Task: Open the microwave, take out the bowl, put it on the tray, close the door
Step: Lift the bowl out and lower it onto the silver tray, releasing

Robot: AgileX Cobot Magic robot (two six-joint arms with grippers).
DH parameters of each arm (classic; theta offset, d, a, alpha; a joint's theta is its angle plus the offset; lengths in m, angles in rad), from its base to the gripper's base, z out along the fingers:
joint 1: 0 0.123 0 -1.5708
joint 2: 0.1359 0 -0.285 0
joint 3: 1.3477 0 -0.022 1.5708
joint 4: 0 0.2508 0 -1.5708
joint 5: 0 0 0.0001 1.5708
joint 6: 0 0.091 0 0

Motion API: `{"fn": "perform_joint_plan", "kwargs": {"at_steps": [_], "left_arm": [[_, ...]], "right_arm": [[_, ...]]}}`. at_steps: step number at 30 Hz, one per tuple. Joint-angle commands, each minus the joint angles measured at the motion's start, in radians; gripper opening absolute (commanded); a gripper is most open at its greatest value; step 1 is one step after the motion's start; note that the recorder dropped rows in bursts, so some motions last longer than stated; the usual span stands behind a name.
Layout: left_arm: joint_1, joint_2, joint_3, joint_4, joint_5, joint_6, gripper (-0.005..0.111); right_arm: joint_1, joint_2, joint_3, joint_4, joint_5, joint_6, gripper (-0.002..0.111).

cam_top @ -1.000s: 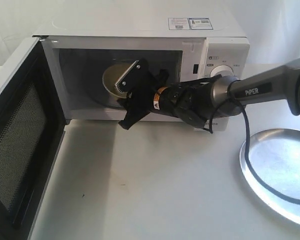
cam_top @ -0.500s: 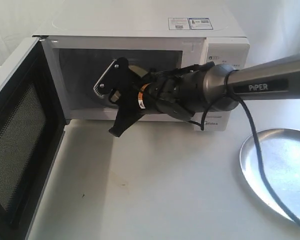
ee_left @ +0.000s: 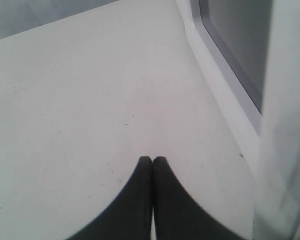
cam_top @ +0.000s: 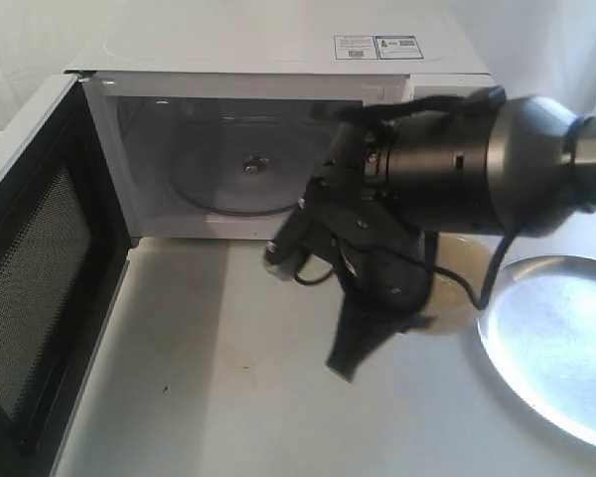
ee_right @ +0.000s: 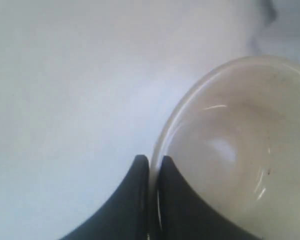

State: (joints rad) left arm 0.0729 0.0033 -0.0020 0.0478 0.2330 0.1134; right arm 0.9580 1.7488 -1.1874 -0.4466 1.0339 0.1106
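The white microwave (cam_top: 278, 60) stands with its door (cam_top: 30, 288) swung wide to the left, and only the glass turntable (cam_top: 243, 179) shows in the cavity. My right gripper (ee_right: 153, 160) is shut on the rim of the cream-white bowl (ee_right: 240, 150). In the exterior view the blurred right arm (cam_top: 447, 169) hides most of the bowl (cam_top: 464, 270), which shows just left of the silver tray (cam_top: 556, 338), over the table. My left gripper (ee_left: 152, 159) is shut on nothing, low over the white table beside the door's outer window (ee_left: 240, 40). It does not show in the exterior view.
A black cable (cam_top: 477, 293) trails from the right arm near the tray's left rim. The open door's mesh-patterned inner side fills the left edge of the exterior view. White table (cam_top: 228, 397) lies in front of the microwave.
The right arm has drawn the bowl out of the microwave and swung right and down toward the tray. The turntable now stands bare. The door has not moved.
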Motion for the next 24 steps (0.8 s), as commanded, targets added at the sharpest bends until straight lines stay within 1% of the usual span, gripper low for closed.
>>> {"fn": "perform_joint_plan", "kwargs": {"at_steps": [1,2,4,5,6,8,10,12,13,15,18,21,24], "left_arm": [[-0.004,-0.003,0.002,-0.003,-0.001,-0.005,0.000],[-0.004,-0.003,0.002,-0.003,-0.001,-0.005,0.000],[-0.004,-0.003,0.002,-0.003,-0.001,-0.005,0.000],[-0.004,-0.003,0.002,-0.003,-0.001,-0.005,0.000],[-0.004,-0.003,0.002,-0.003,-0.001,-0.005,0.000],[-0.004,-0.003,0.002,-0.003,-0.001,-0.005,0.000],[-0.004,-0.003,0.002,-0.003,-0.001,-0.005,0.000],[-0.004,-0.003,0.002,-0.003,-0.001,-0.005,0.000],[-0.004,-0.003,0.002,-0.003,-0.001,-0.005,0.000],[-0.004,-0.003,0.002,-0.003,-0.001,-0.005,0.000],[-0.004,-0.003,0.002,-0.003,-0.001,-0.005,0.000],[-0.004,-0.003,0.002,-0.003,-0.001,-0.005,0.000],[-0.004,-0.003,0.002,-0.003,-0.001,-0.005,0.000]], "right_arm": [[-0.011,-0.025,0.135,-0.267,0.187,0.244,0.000],[-0.023,-0.025,0.185,-0.385,0.187,0.363,0.000],[-0.050,-0.025,0.247,-0.493,0.187,0.471,0.000],[-0.058,-0.025,0.259,-0.512,0.168,0.502,0.000],[-0.079,-0.025,0.285,-0.535,0.090,0.576,0.000],[-0.100,-0.023,0.317,-0.540,0.004,0.605,0.000],[-0.104,-0.014,0.344,-0.560,-0.032,0.610,0.001],[-0.104,-0.011,0.352,-0.592,-0.078,0.612,0.008],[-0.104,-0.011,0.352,-0.612,-0.095,0.628,0.014],[-0.104,-0.011,0.352,-0.631,-0.097,0.671,0.027],[-0.104,-0.011,0.352,-0.638,-0.095,0.678,0.039],[-0.104,-0.011,0.352,-0.673,-0.090,0.681,0.044],[-0.104,-0.015,0.345,-0.715,-0.092,0.701,0.044]]}}
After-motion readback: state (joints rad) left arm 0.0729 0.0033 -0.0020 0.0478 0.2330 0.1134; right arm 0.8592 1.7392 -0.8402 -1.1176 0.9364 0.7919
